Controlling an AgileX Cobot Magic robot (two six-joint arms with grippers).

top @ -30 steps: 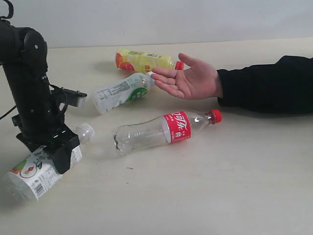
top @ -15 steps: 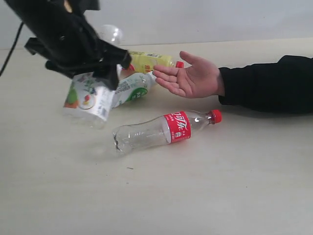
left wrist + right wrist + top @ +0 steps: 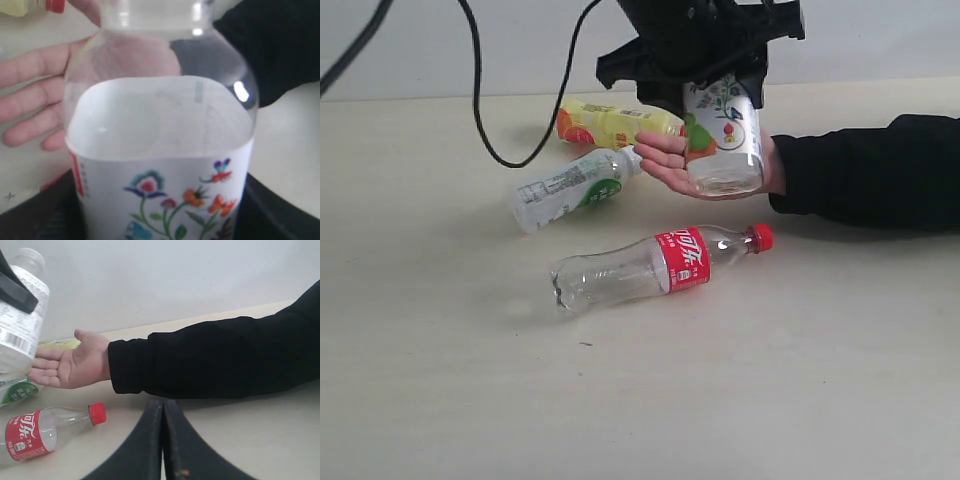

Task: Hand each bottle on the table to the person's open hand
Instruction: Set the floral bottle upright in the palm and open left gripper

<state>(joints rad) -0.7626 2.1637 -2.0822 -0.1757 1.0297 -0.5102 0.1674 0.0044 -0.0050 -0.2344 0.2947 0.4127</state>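
Observation:
My left gripper (image 3: 712,80) is shut on a white-labelled bottle with a flower print (image 3: 722,135), held upright over the person's open hand (image 3: 658,160). I cannot tell whether its base touches the palm. In the left wrist view the bottle (image 3: 160,150) fills the frame, with the hand (image 3: 35,100) behind it. On the table (image 3: 770,380) lie the yellow bottle (image 3: 610,124), the white-green labelled bottle (image 3: 570,186) and the clear red-label bottle (image 3: 660,264). My right gripper (image 3: 162,412) is shut on nothing, held well above the table, facing the black sleeve (image 3: 215,357).
The person's black-sleeved forearm (image 3: 870,175) stretches in from the right edge of the table. A black cable (image 3: 500,140) hangs from the left arm over the back left of the table. A pale wall runs behind the table.
My left gripper has lifted the flower-label bottle from the table's front left and carried it up and to the right, to the person's palm. The other bottles and the hand stayed put.

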